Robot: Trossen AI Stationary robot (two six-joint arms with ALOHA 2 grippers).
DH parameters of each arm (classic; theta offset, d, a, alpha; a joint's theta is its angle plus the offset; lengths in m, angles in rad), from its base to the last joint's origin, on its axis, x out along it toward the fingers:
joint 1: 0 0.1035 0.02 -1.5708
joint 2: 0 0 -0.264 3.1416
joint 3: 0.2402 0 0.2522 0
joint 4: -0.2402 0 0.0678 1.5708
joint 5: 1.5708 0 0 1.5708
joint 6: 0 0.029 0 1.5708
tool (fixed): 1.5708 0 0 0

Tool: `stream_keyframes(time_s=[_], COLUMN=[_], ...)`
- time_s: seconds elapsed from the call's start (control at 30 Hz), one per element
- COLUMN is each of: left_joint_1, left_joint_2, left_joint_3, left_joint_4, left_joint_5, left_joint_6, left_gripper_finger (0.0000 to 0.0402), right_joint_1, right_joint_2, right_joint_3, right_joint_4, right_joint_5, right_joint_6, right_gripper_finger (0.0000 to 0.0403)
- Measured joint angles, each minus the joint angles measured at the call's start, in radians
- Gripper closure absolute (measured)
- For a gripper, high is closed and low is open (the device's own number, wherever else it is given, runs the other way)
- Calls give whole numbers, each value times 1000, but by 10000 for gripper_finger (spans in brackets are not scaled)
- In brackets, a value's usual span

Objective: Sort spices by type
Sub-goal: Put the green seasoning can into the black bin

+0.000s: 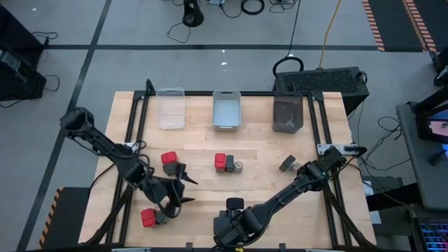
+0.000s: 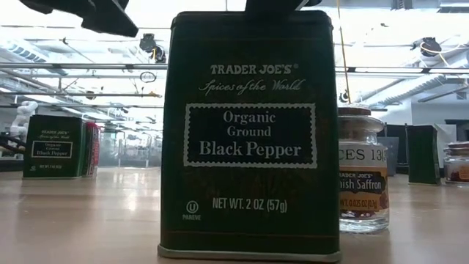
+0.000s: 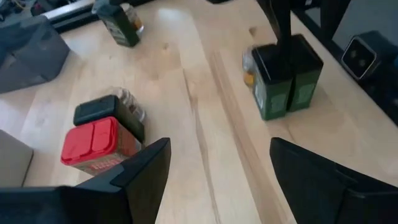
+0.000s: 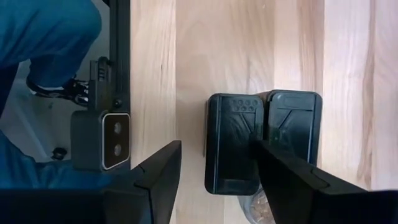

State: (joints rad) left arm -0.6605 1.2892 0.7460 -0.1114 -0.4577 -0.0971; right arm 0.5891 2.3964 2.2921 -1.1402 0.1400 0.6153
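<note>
- Dark green pepper tins (image 4: 233, 143) sit paired at your table's near edge; your right gripper (image 4: 214, 171) hangs over them, fingers spread, one tin between them, unpinched.
- Your left gripper (image 1: 183, 190) hovers released, near-left, beside a red box (image 1: 169, 159).
- Red boxes (image 1: 220, 162) wait mid-table.

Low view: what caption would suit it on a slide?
A black pepper tin fills the frame, saffron jar just behind, on the wooden table.

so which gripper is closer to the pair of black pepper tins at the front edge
Right. The right gripper hangs directly over the pepper tins, fingers apart. The left gripper is open and off to the side, across bare table.
</note>
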Motion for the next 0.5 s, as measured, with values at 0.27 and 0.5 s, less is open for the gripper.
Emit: stream_keyframes(time_s=[0.27,0.5], left_joint_1=[0,1], left_joint_2=[13,6], left_joint_3=[0,0], left_joint_4=[9,9], left_joint_5=[0,-5], left_joint_6=[7,33], left_gripper_finger=[121,120], right_joint_1=[-15,-15], right_joint_2=[1,1], right_joint_3=[0,1], right_joint_4=[7,17], right_joint_5=[5,-38], right_joint_6=[-9,-15], right_gripper_finger=[209,209])
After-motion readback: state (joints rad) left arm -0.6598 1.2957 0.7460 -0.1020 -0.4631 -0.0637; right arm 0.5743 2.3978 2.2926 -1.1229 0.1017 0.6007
